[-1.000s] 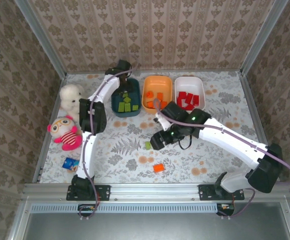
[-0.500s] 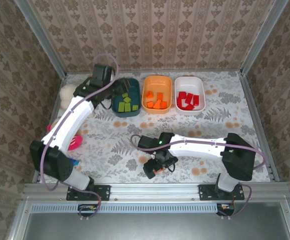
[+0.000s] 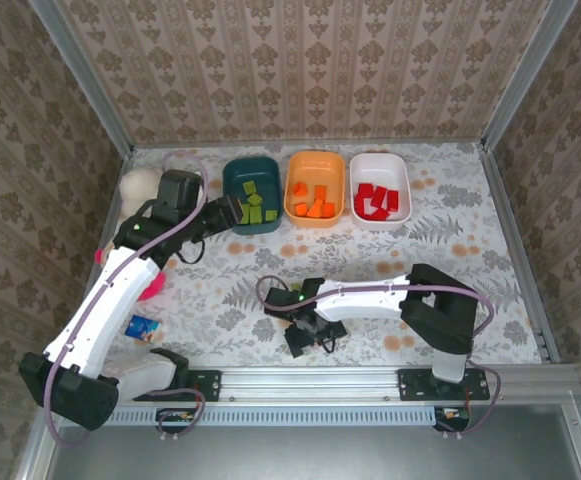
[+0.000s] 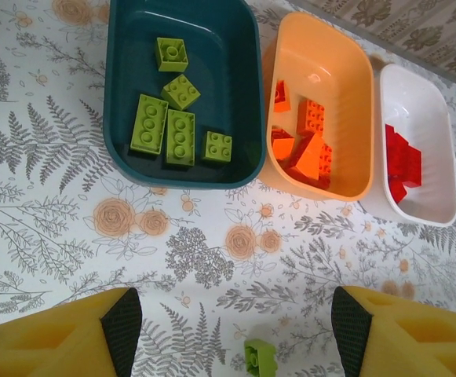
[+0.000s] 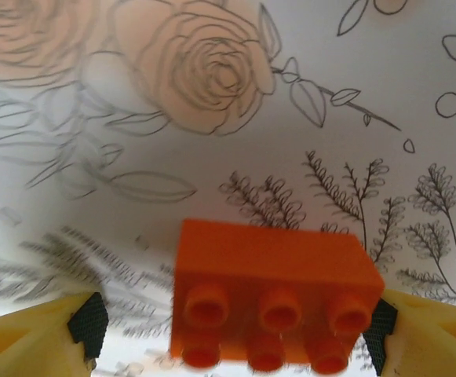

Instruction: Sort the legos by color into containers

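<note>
Right wrist view: right gripper point(image 5: 231, 322) spread astride an orange brick point(image 5: 275, 290) lying on the table point(image 5: 330, 94) (right pad looks nearly touching). Pickup step; next likely squeeze, lift, carry to the orange tub point(image 3: 315, 165). Left gripper point(image 4: 234, 330) spread, empty, high over the table by the teal tub.

Left arm point(image 3: 110, 300): white tubular links, black joint housings, lavender cable looped alongside.
Right arm point(image 3: 370, 295): same white links and black joints, lavender cable, small green light point(image 3: 292, 297) near the wrist.
Bases point(image 3: 175, 385): black plates fixed to an aluminium rail point(image 3: 300, 380).
Left gripper point(image 4: 235, 322) and right gripper point(image 5: 228, 326): blocky yellow fingers point(image 4: 47, 338) with black inner pads point(image 4: 123, 326).
</note>
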Robot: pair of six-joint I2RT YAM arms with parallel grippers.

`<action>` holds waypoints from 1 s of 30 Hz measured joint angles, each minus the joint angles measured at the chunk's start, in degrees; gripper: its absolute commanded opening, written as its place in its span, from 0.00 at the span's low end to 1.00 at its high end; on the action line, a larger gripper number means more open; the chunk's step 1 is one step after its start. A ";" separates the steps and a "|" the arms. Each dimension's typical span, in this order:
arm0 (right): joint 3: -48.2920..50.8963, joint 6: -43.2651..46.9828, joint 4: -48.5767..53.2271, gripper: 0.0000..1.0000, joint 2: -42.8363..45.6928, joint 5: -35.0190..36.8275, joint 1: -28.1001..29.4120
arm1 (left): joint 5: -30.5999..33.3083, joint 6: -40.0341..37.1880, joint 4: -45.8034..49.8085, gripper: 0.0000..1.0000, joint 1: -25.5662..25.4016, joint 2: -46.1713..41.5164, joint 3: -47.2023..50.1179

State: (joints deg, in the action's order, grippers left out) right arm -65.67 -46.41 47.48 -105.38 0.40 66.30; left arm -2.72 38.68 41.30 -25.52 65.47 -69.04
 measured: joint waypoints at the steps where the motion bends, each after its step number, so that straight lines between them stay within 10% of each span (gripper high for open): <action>1: -0.61 -0.15 0.39 0.81 -0.33 0.15 0.02 | -0.13 0.00 0.11 0.68 0.00 -0.09 0.04; 19: -1.05 -1.33 1.33 0.43 1.01 5.73 -1.31 | -2.99 0.00 0.07 0.67 0.00 -1.66 3.19; 30: -19.28 8.17 7.65 0.41 11.08 9.99 -21.31 | -4.20 1.01 -1.46 0.67 -1.99 -5.57 6.05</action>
State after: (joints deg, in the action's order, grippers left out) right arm -84.95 -38.24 55.13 -94.30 10.39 44.99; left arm -6.92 39.68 39.83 -27.51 59.90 -62.98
